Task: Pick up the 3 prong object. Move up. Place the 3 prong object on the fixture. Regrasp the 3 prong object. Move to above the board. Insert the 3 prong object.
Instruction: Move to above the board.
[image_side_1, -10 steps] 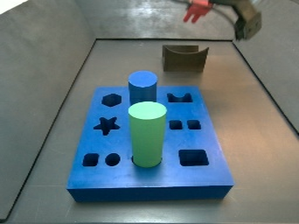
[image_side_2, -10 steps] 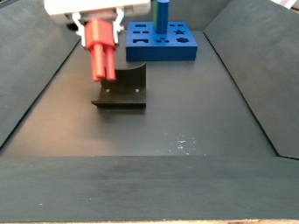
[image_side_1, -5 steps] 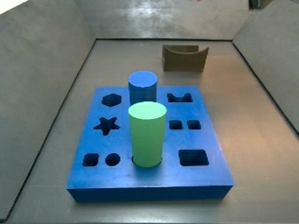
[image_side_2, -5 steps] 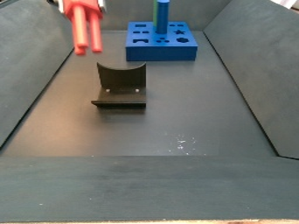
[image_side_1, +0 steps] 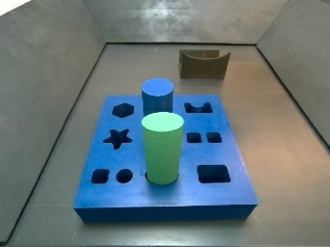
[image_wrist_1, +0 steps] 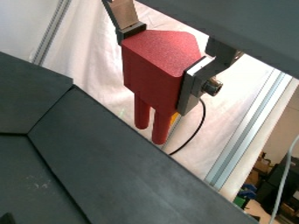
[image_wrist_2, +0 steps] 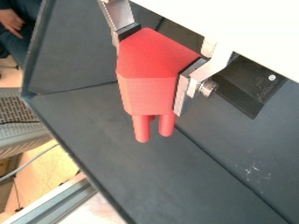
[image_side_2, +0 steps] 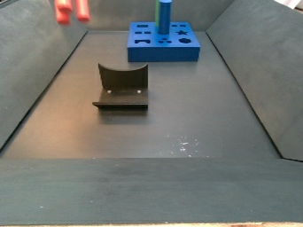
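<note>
Across the dark floor (image_side_2: 178, 124) of the walled work area, grey panels rise on both sides, and pale scuff marks dot the surface near the middle in a side view. Beyond the walls, a wrist view shows white curtain and metal framing (image_wrist_1: 251, 131) of the room.

The board (image_side_1: 168, 154) lies flat, its cut-outs open, with a blue cylinder (image_side_1: 157, 95) and a taller green cylinder (image_side_1: 162, 147) standing upright in it, the green one nearer that camera. The fixture (image_side_1: 204, 64) stands on the floor well apart from the board, behind it in one side view and before it in another (image_side_2: 122, 87), its notch empty.

The gripper (image_wrist_2: 158, 57) is high above the floor, out of frame in both side views. Its silver fingers (image_wrist_1: 201, 77) clamp the 3 prong object (image_wrist_1: 162, 70) by its red body, prongs pointing downward; only the prong tips (image_side_2: 71, 11) show at the upper edge of a side view, well above the fixture.
</note>
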